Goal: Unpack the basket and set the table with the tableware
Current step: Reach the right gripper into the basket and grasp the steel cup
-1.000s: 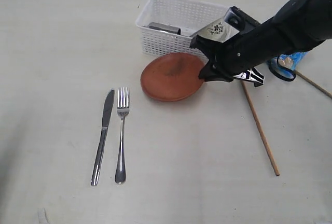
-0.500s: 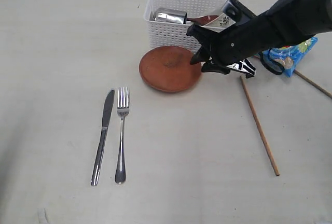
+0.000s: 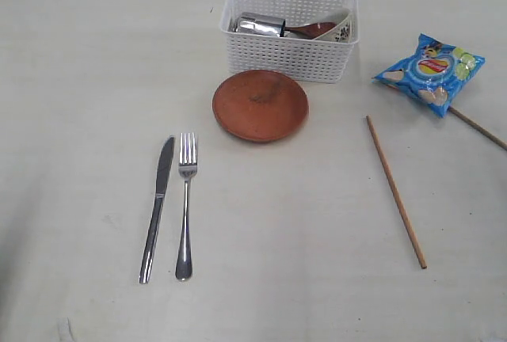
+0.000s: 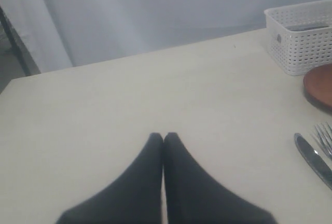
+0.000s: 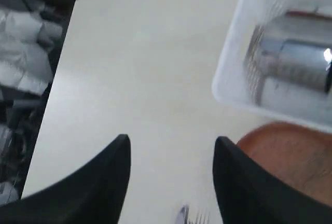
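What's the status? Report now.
Left gripper shut, right gripper open, both empty. Brown plate on table; steel cup, bowl in basket. Chips bag apart from basket.

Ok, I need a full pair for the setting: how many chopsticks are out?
2. One chopstick lies alone right of the brown plate; the other chopstick pokes out from under the chips bag, far right. The basket could hide more.

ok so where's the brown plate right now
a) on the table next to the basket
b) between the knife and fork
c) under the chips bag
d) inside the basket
a: the brown plate lies flat on the table, just outside the white basket on its camera-facing side; the steel cup is what sits inside the basket.
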Tool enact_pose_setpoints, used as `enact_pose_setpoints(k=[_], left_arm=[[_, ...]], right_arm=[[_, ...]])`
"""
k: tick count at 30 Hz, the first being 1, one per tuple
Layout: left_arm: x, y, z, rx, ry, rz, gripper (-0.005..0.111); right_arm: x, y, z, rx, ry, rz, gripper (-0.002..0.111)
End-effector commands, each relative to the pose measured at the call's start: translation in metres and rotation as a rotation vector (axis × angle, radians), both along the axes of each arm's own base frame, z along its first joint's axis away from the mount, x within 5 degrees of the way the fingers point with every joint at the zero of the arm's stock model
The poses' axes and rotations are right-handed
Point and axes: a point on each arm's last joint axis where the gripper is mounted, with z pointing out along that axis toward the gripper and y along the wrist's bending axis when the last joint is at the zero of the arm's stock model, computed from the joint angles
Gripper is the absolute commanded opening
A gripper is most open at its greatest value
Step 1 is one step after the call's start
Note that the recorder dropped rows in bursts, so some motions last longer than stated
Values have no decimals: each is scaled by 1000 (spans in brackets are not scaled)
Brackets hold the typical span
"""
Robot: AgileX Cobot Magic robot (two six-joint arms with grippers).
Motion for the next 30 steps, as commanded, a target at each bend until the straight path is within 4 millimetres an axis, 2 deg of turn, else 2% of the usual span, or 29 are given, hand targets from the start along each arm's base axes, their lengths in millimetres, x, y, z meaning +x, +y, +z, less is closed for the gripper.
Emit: enact_pose_setpoints(k=[1, 7, 13, 20, 30], left_arm=[[0, 0, 0, -11, -7, 5, 0], [0, 0, 0, -11, -7, 5, 0], [0, 0, 0, -11, -7, 5, 0], [0, 0, 0, -11, -7, 5, 0], [0, 0, 0, -11, -7, 5, 0]], right_arm=[[38, -5, -15, -105, 77, -79, 48], [81, 12, -54, -97, 237, -28, 48], [105, 18, -74, -141, 274, -8, 48], [109, 3, -80, -337, 288, -46, 48], [116, 14, -104, -204, 318, -33, 48]])
